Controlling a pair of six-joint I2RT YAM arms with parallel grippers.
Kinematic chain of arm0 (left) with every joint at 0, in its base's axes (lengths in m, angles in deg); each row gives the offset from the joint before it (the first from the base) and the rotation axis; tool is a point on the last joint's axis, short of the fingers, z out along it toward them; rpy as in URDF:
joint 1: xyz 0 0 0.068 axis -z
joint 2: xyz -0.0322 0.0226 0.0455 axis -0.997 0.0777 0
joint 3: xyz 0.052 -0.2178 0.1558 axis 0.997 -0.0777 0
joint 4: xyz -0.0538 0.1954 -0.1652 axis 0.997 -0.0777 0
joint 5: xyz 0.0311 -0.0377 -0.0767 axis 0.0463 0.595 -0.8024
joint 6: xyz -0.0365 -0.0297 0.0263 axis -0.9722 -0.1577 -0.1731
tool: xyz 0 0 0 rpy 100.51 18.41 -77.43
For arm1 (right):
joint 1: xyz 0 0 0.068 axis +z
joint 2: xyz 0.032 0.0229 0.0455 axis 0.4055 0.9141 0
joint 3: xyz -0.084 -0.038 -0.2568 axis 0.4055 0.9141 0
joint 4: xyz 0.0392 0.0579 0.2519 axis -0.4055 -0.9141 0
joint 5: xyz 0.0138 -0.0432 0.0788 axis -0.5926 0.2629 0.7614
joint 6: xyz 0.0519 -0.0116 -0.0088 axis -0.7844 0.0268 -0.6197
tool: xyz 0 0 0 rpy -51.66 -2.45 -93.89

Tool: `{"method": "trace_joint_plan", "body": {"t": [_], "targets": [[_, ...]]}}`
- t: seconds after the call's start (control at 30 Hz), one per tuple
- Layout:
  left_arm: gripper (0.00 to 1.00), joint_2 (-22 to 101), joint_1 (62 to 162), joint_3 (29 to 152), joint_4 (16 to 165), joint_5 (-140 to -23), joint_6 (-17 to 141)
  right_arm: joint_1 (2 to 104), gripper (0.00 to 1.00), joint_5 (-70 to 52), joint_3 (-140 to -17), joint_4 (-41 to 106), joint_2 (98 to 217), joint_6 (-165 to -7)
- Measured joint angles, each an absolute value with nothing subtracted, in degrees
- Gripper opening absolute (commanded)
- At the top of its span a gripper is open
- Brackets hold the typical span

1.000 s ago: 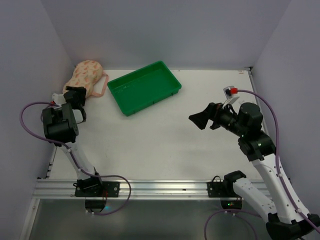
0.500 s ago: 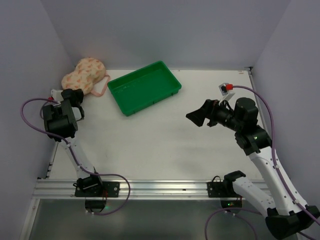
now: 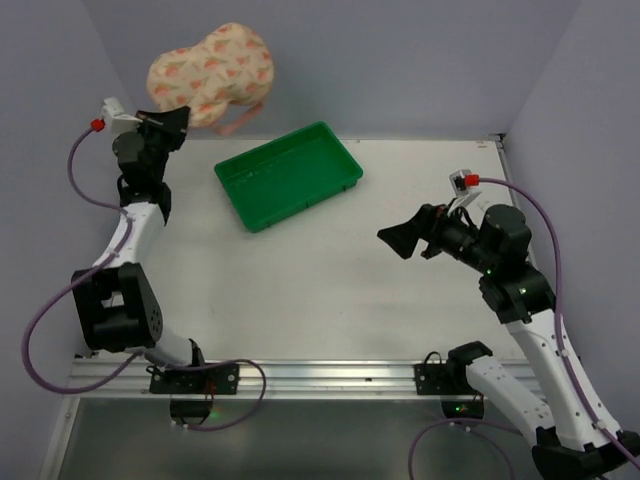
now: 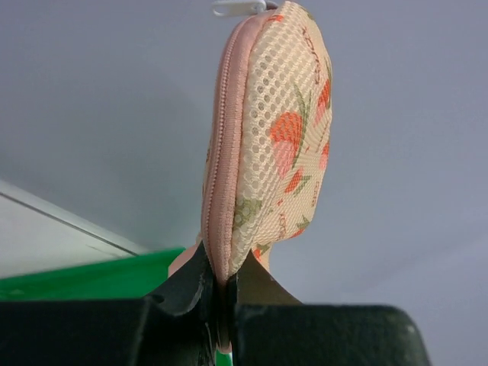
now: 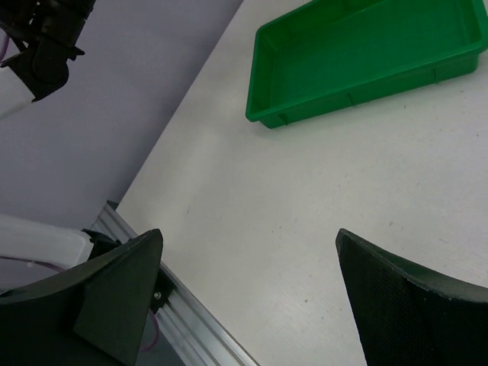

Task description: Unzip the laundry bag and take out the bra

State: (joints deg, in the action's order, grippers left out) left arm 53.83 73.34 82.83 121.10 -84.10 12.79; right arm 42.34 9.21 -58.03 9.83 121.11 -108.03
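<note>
- The bag (image 3: 212,72) is found in the upper left of the top view, held up off the table (image 3: 330,290) and seen against the back wall.
- The left gripper (image 3: 178,125) is clamped on the bag's lower edge; in the left wrist view the two fingers are pressed together on the pink zip trim at (image 4: 219,286).
- In that wrist view the bag (image 4: 274,145) is seen edge-on and upright, with the zip line running up its left side and the printed mesh face turned to the right.
- The zip is seen closed along the visible edge; what lies inside the bag cannot be seen.
- A small white piece (image 4: 239,8) is visible at the bag's top edge; what it is cannot be told.
- A pink loop (image 3: 240,122) hangs at the bag's lower right in the top view.
- The green tray (image 3: 290,175) lies on the table at upper centre, below and to the right of the bag and apart from it.
- The right gripper (image 3: 400,240) is held above the table at right of centre, pointed left, well apart from bag and tray.
- In the right wrist view its jaws are spread wide around (image 5: 248,236), with nothing between them but bare table; the tray (image 5: 366,53) is seen at upper right.
</note>
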Motion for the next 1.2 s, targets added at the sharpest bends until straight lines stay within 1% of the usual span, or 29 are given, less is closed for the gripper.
{"method": "trace_joint_plan", "body": {"t": [0.13, 0.27, 0.47, 0.67, 0.73, 0.77, 0.8, 0.83, 0.87, 0.9, 0.97, 1.03, 1.07, 1.13, 1.2], "targets": [[0.0, 45.0, 86.4, 82.5, 116.8, -85.6, 14.1, 42.3, 0.99, 7.0, -58.0, 9.3, 116.9, -108.7], [0.0, 38.8, 99.8, 75.8, 116.5, -84.9, 13.7, 42.3, 0.99, 3.1, -58.0, 6.6, 112.9, -109.8], [0.0, 39.5, 119.0, 65.9, 116.5, -79.4, 11.6, 42.3, 0.99, -4.5, -57.5, 3.2, 108.1, -112.8], [0.0, 43.4, 129.3, 54.4, 118.2, -71.2, 6.0, 42.3, 0.99, -9.3, -50.9, 1.6, 106.8, -118.1], [0.14, 44.1, 131.1, 49.0, 119.7, -69.0, 3.0, 42.3, 0.99, -10.1, -47.7, 0.8, 107.2, -120.1], [0.24, 44.3, 131.9, 46.2, 120.0, -68.0, 1.5, 42.3, 0.99, -10.1, -46.5, 0.2, 107.8, -121.0], [0.48, 44.5, 132.5, 43.6, 120.1, -67.2, 0.0, 42.3, 0.99, -10.1, -45.3, 0.1, 108.6, -121.9], [0.58, 44.4, 133.1, 41.2, 120.3, -66.5, -1.0, 42.3, 0.99, -10.1, -44.2, 0.0, 109.5, -122.9], [0.65, 43.9, 133.4, 39.4, 120.0, -66.2, -2.1, 42.3, 0.99, -10.1, -43.2, -0.1, 110.4, -123.7], [0.77, 43.1, 133.7, 38.2, 119.2, -66.2, -2.5, 42.3, 0.99, -10.2, -42.1, 0.0, 111.2, -124.6], [0.84, 40.2, 133.9, 37.6, 116.2, -66.0, -2.4, 42.3, 0.99, -10.2, -39.8, 0.1, 112.6, -126.6], [0.92, 33.4, 134.0, 37.7, 111.7, -65.0, -0.8, 42.3, 0.99, -10.1, -37.4, 0.5, 113.9, -128.5], [0.98, 30.6, 134.0, 37.7, 110.3, -64.2, 0.1, 42.3, 0.99, -10.1, -36.4, 0.6, 114.6, -129.3], [0.98, 23.9, 133.9, 38.8, 105.5, -61.4, 4.4, 42.2, 0.99, -9.8, -34.7, 1.6, 116.5, -130.6], [0.98, 19.8, 133.6, 41.7, 101.2, -58.5, 10.0, 42.2, 0.99, -9.0, -33.2, 3.1, 118.7, -131.7]]}}
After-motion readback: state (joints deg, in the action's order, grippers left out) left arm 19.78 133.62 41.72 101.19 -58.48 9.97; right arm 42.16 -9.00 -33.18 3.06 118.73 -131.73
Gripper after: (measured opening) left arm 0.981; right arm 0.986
